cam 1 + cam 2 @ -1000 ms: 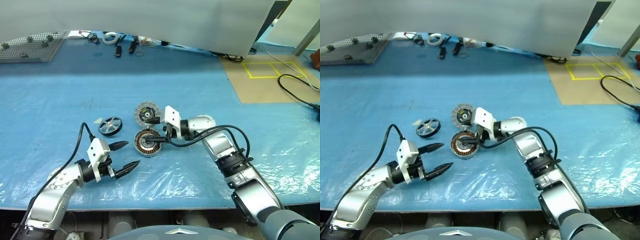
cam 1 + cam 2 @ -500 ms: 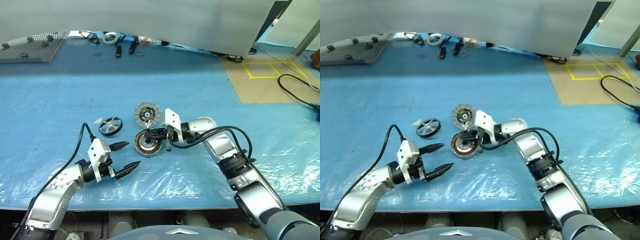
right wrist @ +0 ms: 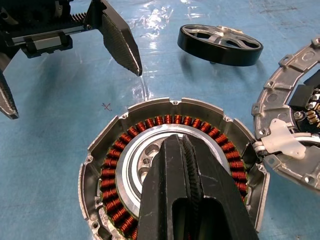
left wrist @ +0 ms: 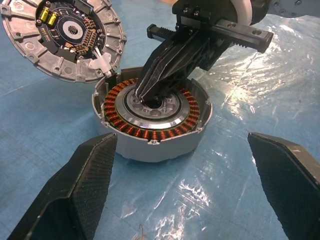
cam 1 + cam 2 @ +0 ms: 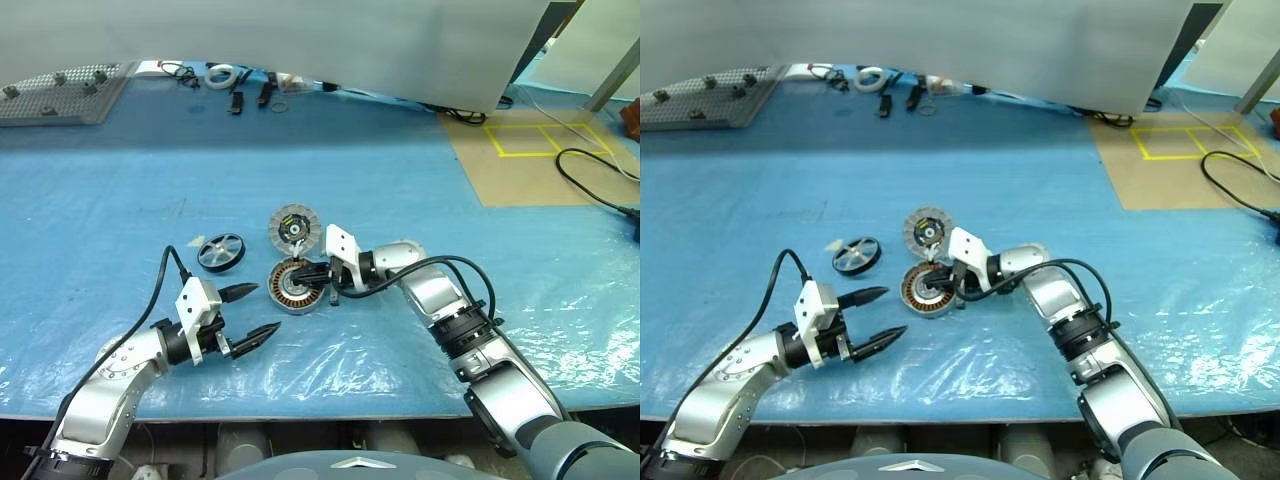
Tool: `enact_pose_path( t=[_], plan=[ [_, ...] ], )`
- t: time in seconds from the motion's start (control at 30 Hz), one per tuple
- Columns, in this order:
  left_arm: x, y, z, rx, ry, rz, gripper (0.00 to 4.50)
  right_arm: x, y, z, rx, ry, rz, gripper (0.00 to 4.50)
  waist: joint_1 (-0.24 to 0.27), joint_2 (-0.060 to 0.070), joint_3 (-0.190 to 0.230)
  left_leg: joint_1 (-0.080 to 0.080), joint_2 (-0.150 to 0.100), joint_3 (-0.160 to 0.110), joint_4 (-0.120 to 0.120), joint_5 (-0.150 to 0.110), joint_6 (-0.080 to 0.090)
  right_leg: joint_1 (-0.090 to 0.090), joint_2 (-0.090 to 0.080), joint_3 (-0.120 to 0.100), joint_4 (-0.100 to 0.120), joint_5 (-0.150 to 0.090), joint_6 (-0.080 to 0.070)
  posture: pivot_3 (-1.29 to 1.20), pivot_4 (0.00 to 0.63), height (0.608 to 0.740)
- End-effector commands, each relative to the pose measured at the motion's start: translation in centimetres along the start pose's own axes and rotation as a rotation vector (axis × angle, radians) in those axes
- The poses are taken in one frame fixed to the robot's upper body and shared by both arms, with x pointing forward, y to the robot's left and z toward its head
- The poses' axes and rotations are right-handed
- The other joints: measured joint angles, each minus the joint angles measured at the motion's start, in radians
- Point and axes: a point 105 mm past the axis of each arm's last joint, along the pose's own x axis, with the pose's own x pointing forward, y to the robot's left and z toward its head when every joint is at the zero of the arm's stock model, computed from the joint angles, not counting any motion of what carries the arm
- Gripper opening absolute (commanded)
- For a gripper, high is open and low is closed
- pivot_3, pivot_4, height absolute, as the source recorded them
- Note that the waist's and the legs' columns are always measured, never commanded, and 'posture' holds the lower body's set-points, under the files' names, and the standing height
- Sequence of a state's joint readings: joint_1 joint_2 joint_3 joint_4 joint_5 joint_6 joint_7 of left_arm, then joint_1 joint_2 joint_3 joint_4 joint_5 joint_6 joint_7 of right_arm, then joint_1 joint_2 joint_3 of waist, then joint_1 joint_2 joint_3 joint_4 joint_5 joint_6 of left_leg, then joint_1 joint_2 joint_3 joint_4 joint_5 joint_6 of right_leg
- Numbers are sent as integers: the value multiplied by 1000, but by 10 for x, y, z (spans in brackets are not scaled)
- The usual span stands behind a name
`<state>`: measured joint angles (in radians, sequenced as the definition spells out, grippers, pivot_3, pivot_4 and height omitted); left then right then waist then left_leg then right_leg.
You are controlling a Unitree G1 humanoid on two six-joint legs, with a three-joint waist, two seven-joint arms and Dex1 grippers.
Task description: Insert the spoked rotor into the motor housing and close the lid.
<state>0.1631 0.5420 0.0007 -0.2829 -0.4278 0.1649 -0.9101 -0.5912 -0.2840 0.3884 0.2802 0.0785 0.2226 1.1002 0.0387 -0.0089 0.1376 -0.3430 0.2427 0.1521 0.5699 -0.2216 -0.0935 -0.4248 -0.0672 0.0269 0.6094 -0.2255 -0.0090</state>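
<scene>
My right gripper (image 3: 187,165) is pressed fully together, holding nothing, with its tips down in the centre of the motor housing (image 5: 296,285) on the blue desk (image 5: 120,190). From the housing, the lid (image 5: 294,227) lies touching it at 12 o'clock and the spoked rotor (image 5: 221,252) lies nearby at 10 o'clock. My left gripper (image 5: 250,312) hangs wide apart and empty at 7 o'clock.

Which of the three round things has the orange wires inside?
The round silver-grey motor housing, the cup under the right gripper. A ring of copper windings fills it. The black spoked rotor has only spokes, and the ribbed silver lid shows a dark hub.
</scene>
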Motion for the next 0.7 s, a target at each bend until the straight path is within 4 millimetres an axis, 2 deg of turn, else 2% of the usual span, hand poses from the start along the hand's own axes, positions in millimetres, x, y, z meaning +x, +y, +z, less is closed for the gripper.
enact_pose_path(
  t=[0.03,0.27,0.4,0.7],
  plan=[
    [2,0,7,19,-24,-4,4428,0,-4,2,-18,-3,-13,23,0,0,0,0,0,0,0,0,0,0,0,0,0,0,0,0,150,740],
    [2,0,7,19,-23,-9,4428,0,-3,0,-25,13,-10,23,0,0,0,0,0,0,0,0,0,0,0,0,0,0,0,0,150,740],
    [4,0,7,20,-27,-9,4428,2,0,-10,22,47,0,23,0,0,0,0,0,0,0,0,0,0,0,0,0,0,0,0,150,740],
    [5,2,6,20,-28,-5,4428,1,4,-24,-11,129,4,23,1,0,0,1,0,0,1,0,0,1,0,0,1,0,0,0,150,740]
  ],
)
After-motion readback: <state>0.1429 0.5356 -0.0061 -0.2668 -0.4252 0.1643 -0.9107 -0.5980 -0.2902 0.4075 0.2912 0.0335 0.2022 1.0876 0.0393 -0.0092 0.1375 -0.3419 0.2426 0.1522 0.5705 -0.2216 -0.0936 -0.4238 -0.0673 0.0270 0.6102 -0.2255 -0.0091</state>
